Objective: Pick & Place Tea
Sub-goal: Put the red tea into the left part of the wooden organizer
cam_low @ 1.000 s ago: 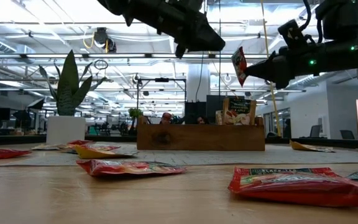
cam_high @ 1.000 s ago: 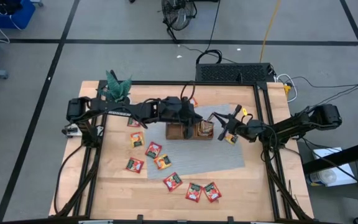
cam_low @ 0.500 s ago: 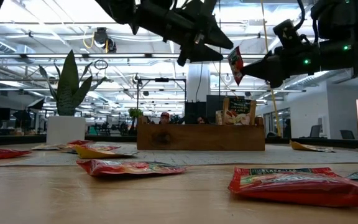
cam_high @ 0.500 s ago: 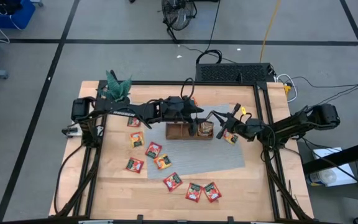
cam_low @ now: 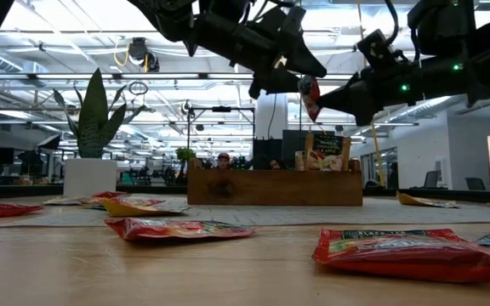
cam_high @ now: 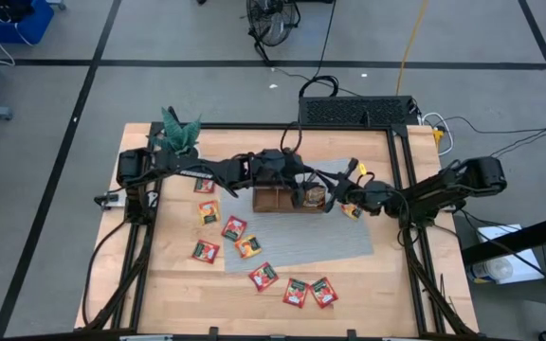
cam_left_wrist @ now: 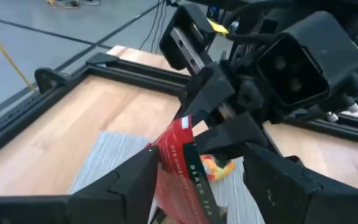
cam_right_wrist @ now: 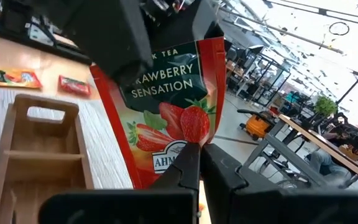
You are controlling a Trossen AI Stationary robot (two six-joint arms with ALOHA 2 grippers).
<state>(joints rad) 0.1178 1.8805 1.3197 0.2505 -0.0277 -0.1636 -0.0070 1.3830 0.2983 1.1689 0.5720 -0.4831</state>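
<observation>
The right gripper is pinched tight on the edge of a flat, shiny red tea bag with strawberries printed on it. It holds the bag up in the air above the brown wooden box, which has little square slots. The left gripper sits right beside it, with its two dark fingers spread wide, one on each side of the same red bag. The box stands on a grey ribbed mat. More flat red and orange tea bags lie spread on the pale wooden table. A spiky green plant stands at the far left corner.
</observation>
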